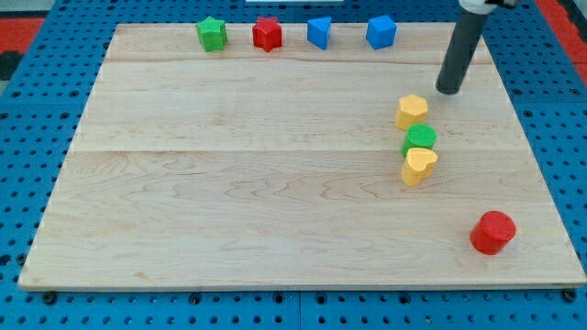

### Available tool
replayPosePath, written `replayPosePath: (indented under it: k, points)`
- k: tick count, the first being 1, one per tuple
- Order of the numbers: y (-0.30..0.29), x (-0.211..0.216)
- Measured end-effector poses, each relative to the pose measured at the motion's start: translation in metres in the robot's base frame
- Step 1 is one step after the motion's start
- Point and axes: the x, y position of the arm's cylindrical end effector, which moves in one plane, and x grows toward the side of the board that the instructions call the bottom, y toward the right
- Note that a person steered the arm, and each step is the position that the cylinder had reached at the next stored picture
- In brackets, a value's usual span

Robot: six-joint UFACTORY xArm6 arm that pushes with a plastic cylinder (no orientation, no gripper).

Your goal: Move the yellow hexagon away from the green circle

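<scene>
Camera view: a pale wooden board [275, 165] is seen on a blue pegboard [27, 110], filling most of the frame. No jaws are carried by the arm; only a dark rod is seen, with my tip [448, 91] set down on the board near the view's top right. The yellow hexagon [412, 111] is placed just below and to the view's left of my tip, close but apart from it. No long axis or facing can be made out on it. Directly under it the green circle [419, 139] is seen, the two nearly touching, and a yellow heart [419, 166] is pressed against the circle's lower side. A red cylinder [492, 231] is set well apart near the bottom right corner. Along the top edge a green star [212, 34], a red star [267, 33], a blue block [318, 31] and a second blue block [381, 31] are lined up. Wide bare wood is offered to the hexagon's left; the board's right edge lies near.
</scene>
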Motion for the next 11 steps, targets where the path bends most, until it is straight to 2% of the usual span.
replayPosePath:
  k: [1,3,4,5,6,7,9,10,11]
  points:
    - [-0.023,0.03]
    - [-0.173,0.03]
    - [-0.181,0.068]
    - [-0.231,0.058]
    - [-0.29,0.005]
    - [-0.257,0.005]
    - [-0.344,-0.056]
    - [-0.369,-0.094]
    - [-0.36,-0.056]
